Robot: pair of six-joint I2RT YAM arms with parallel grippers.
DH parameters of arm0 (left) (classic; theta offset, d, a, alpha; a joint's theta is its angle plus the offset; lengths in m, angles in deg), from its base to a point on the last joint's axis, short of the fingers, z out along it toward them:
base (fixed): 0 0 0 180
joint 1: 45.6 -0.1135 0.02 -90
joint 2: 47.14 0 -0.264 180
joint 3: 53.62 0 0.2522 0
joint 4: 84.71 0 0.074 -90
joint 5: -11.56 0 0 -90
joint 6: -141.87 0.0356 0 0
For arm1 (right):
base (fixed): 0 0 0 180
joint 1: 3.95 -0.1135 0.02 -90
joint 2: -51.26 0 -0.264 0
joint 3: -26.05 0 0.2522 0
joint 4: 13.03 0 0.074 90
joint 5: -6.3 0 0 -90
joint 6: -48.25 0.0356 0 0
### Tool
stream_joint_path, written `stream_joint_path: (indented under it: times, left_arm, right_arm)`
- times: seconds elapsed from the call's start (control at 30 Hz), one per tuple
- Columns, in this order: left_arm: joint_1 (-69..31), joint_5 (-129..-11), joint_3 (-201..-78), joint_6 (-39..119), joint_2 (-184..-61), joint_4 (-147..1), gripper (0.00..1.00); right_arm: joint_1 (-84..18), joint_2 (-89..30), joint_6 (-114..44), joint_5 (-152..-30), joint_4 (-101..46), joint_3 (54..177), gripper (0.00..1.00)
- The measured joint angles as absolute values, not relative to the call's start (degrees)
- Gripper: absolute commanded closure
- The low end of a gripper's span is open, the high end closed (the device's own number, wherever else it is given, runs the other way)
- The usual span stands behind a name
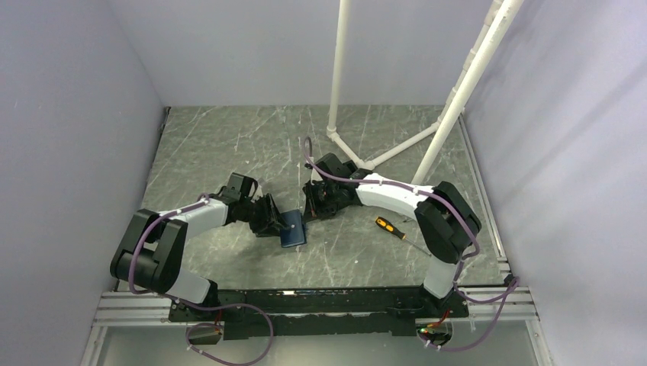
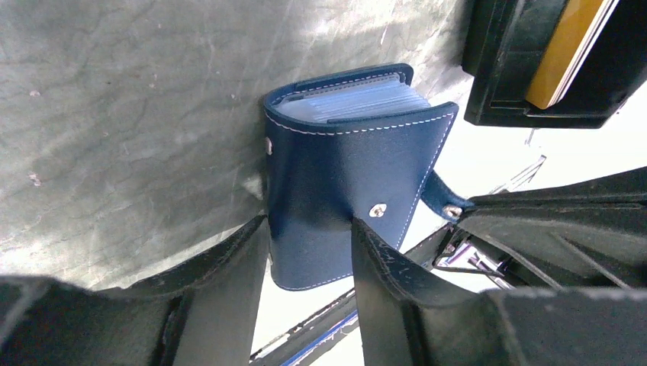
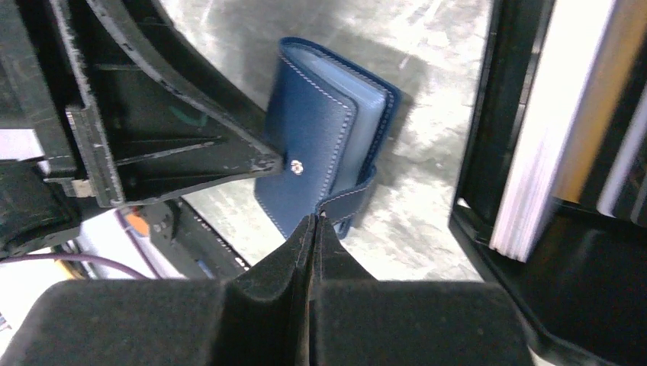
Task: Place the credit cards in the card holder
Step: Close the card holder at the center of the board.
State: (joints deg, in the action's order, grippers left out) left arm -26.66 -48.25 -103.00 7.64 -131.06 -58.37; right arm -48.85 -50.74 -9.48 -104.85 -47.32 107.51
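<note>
Clamped dark-blue leather card holder [image 2: 343,183] over grey marbled table [image 2: 114,114] between half-spread fingers of left gripper [image 2: 305,229]. Pressed right gripper [image 3: 313,223] fully closed at its strap [image 3: 347,200]; stood orange-gold and white plastic credit cards [image 3: 534,168] in black open box [image 3: 477,114] alongside.

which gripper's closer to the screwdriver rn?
Right. The right gripper sits left of the screwdriver, at the strap of the card holder; the left gripper is farther left, gripping the holder's body.
</note>
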Motion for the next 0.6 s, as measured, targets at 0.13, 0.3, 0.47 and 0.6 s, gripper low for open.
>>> stream_joint_path:
  times: [0.13, 0.3, 0.47, 0.6]
  left_arm:
    - [-26.6, -48.2, -103.0, 7.7, -131.1, -58.4, 0.55]
    - [-26.2, -48.2, -103.0, 7.4, -131.1, -58.5, 0.60]
    - [-26.1, -48.2, -103.0, 7.2, -131.1, -58.5, 0.60]
    - [-26.1, -48.2, -103.0, 7.1, -131.0, -58.5, 0.61]
  right_arm:
    - [-48.7, -50.9, -7.6, -108.5, -43.9, 106.5, 1.00]
    - [-48.7, -52.4, -6.7, -110.9, -41.2, 106.5, 1.00]
    - [-48.5, -54.1, -6.6, -111.4, -40.6, 106.5, 1.00]
    - [-48.5, -55.2, -6.6, -111.6, -40.3, 106.5, 1.00]
